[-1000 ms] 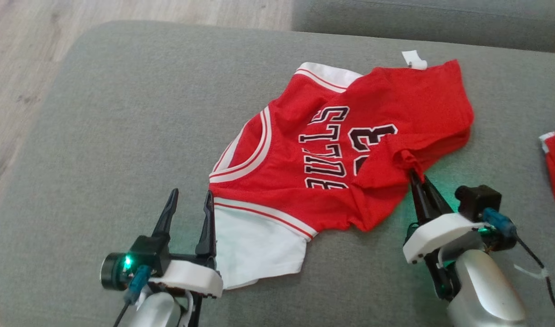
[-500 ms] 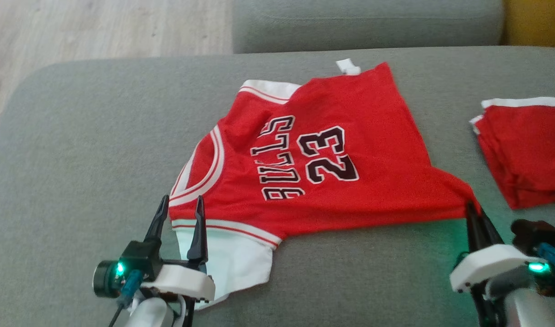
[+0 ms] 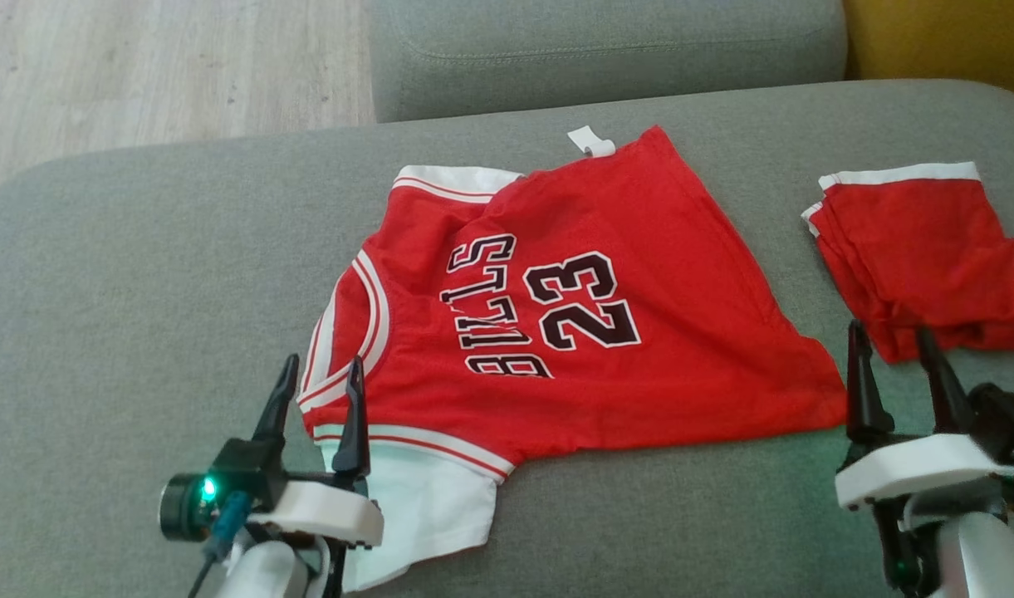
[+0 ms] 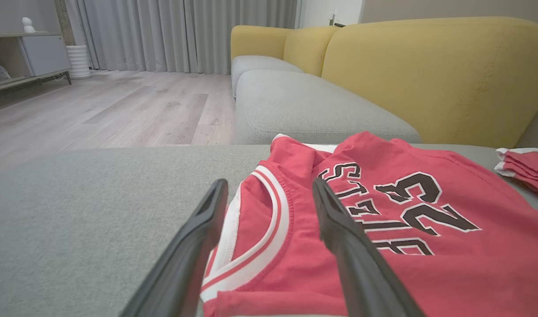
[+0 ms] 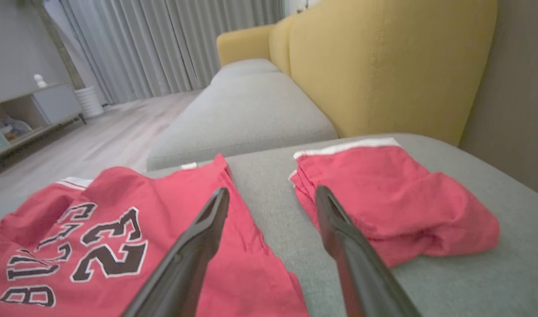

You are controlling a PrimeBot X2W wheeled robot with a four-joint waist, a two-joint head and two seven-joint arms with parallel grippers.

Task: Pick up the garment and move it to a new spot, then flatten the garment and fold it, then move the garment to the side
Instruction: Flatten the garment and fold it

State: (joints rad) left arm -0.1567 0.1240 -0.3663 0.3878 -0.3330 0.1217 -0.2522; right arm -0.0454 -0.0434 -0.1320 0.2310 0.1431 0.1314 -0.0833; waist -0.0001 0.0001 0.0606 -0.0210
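Both jaws spread — left gripper (image 3: pixel 324 362) over the jersey (image 3: pixel 639 390), right gripper (image 3: pixel 889 330) just beside it.

A home living room: yellow sofa (image 4: pixel 427 79), long grey curtains (image 4: pixel 185 35), pale wood-plank floor (image 4: pixel 119 110), low sideboard (image 4: pixel 35 57).

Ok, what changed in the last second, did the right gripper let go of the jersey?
Yes. The right gripper had pinched the bunched hem corner of the jersey. It drew the corner out to the robot's right so the fold flattened, then opened and released it. The left gripper stayed open at the white-trimmed end, and the folded red garment lay untouched. The head camera also turned.
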